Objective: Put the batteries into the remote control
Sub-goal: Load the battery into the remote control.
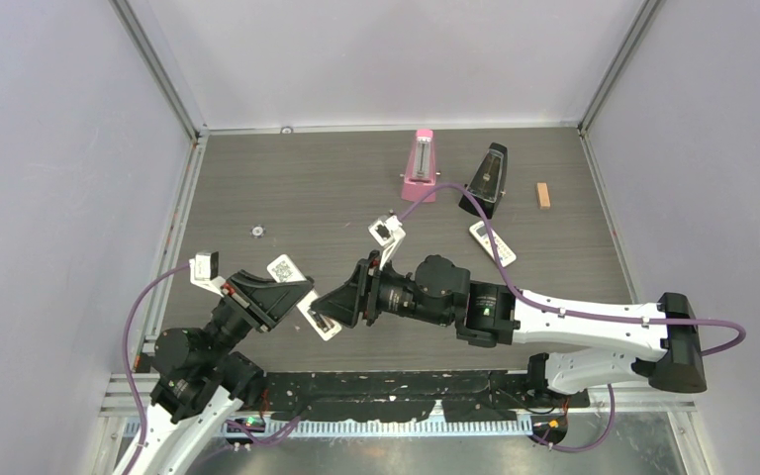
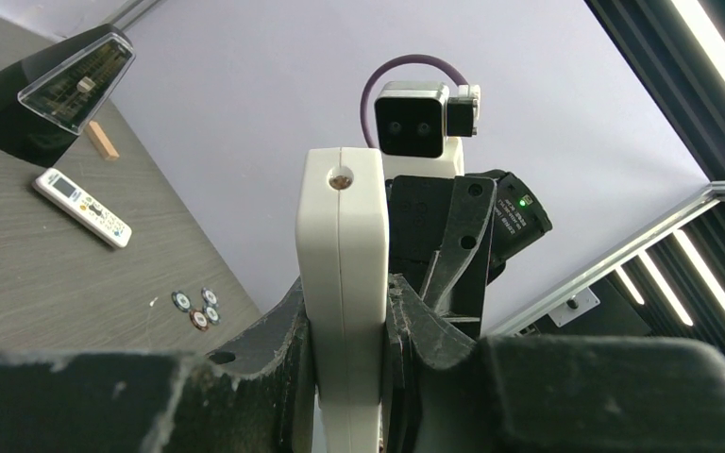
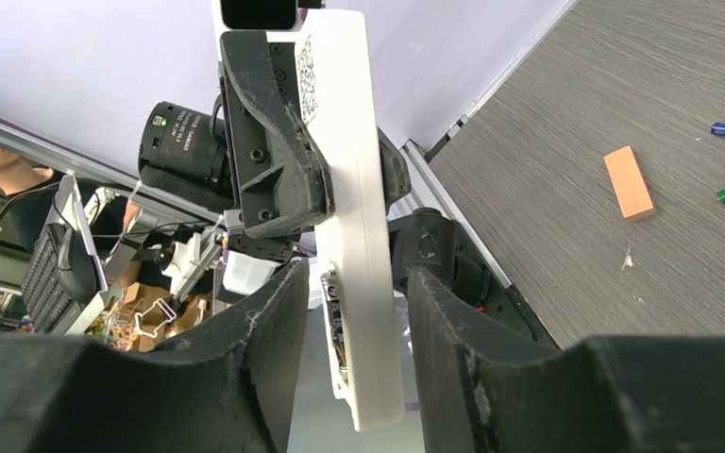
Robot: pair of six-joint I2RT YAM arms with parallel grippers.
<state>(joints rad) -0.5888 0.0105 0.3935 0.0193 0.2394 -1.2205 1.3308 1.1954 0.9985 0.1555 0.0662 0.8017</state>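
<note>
Now | left gripper point(image 2: 349, 326) clamps remote control point(image 2: 340, 236) | right gripper point(image 3: 357, 302) agape astride it | grey woodgrain table point(image 1: 307, 188), lilac walls point(image 1: 376, 59)

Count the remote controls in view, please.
2. The slim remote control is in the left gripper; the broader remote lies on the table by the black metronome. Others may be hidden.

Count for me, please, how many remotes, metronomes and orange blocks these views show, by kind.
Remotes: 2, the slim remote and the broad remote
Metronomes: 2, the pink metronome and the black metronome
Blocks: 2, the orange blocks
Total: 6
</note>
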